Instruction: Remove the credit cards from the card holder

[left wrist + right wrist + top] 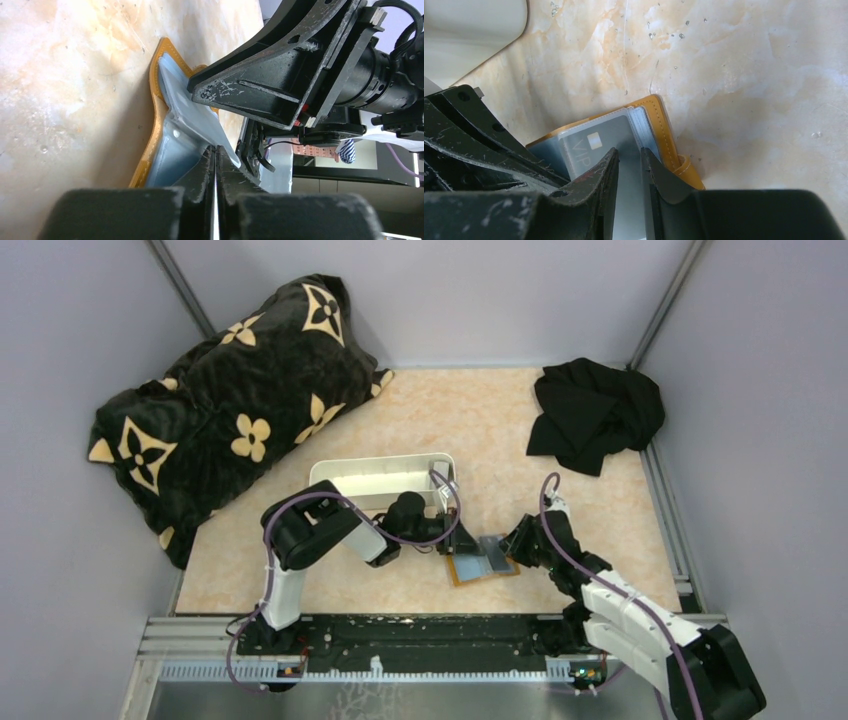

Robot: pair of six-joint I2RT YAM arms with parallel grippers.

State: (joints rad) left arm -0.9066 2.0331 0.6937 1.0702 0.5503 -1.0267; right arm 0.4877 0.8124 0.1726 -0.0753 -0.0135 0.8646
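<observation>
Two arms are mounted at the near edge of the worktop (600, 510), and both are bent inward over the card holder (475, 567). It is laid open near the worktop's middle, grey-blue panels upward and the orange-tan border showing around them. The left pincer (458, 540) is set at the holder's left side. In the left wrist view its fingers (202, 172) are seen pressed fully together, their tips against a grey-blue inner panel; whether anything thin is caught between them cannot be told. The right pincer (513, 545) is placed over the holder's right half, jaws partly apart. Seen from the right wrist, a grey credit card (596, 140) marked VIP is lodged in the holder behind what looks like a clear sleeve. The gap between the two fingertips is lined up over it, and nothing is seen clamped. Just beyond the left pincer a long white tray (380, 470) is found. Farther back, a dark flower-patterned cushion (230, 390) is propped in the left corner and a black cloth (595, 410) is heaped in the right corner.
</observation>
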